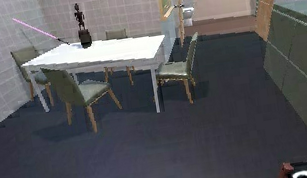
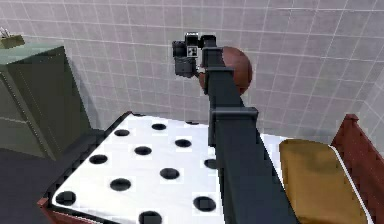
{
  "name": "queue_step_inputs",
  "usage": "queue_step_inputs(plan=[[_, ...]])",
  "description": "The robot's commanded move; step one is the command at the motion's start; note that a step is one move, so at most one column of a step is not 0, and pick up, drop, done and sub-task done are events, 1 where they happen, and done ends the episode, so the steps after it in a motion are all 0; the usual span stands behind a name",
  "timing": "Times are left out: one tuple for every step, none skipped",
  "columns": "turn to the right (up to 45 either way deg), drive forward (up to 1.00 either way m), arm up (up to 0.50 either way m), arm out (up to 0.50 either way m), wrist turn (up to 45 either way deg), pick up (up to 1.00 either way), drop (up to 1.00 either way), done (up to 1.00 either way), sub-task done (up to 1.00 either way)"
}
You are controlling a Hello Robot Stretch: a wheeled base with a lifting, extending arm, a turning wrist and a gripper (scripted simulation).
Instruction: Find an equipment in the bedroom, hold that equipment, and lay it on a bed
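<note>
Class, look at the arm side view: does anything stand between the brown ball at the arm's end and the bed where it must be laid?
Nothing visible does. The brown ball hangs at the pincer above the spotted bed, clear of it; a tan pillow lies aside, toward the view's right.

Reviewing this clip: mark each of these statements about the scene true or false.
1. The bed cover is white with black dots. True.
2. The pillow on it is bright blue. False: it is brown.
3. A dark statue stands on the white table. True.
4. The floor around that table is pale wood. False: it is dark blue.
5. A round reddish-brown ball shows at the far end of the arm. True.
</note>
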Motion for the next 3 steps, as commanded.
queue_step_inputs(plan=[[0.0, 0.0, -0.4, 0.0, 0.0, 0.0, 0.0, 0.0, 0.0], [0.0, 0.0, -0.32, 0.0, 0.0, 0.0, 0.0, 0.0, 0.0], [0.0, 0.0, 0.0, 0.0, 0.0, 0.0, 1.0, 0.0, 0.0]])
